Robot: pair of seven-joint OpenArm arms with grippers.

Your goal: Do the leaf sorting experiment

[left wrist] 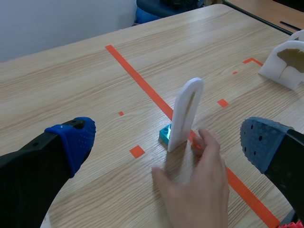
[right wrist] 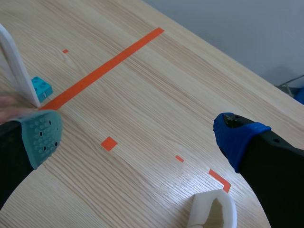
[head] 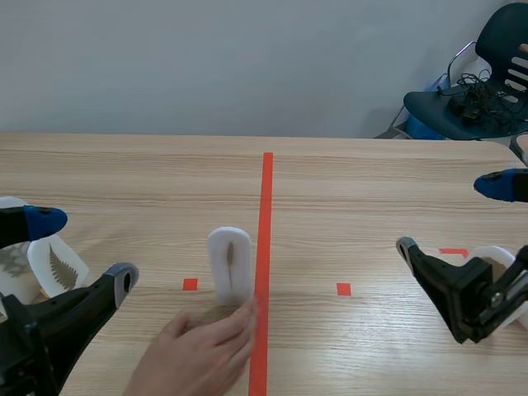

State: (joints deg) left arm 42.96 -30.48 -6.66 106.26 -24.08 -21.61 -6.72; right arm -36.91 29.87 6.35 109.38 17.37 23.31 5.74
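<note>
1. At the lower left of the scene view, our left gripper [head: 82, 247] is released, its fingers spread wide with nothing between them.
2. Just beside it, at the left edge, a white fern-leaf card [head: 58, 268] leans on the table; another card behind it is partly hidden.
3. At the bottom centre, a person's hand [head: 198, 351] moves just over the table, its fingertips touching the foot of the standing leaf card [head: 230, 264].
4. That arched card stands upright just left of the orange tape line [head: 266, 247], propped against a small blue block [left wrist: 165, 135].
5. At the right, our right gripper [head: 452, 216] is likewise released and holds nothing; a white leaf card [head: 495, 260] sits by it.
6. We judge that the card is being set up, so we should hold both arms off until the hand clears.
7. Then we should close on the card's flat faces, low and gently, since it looks easy to tip.
</note>
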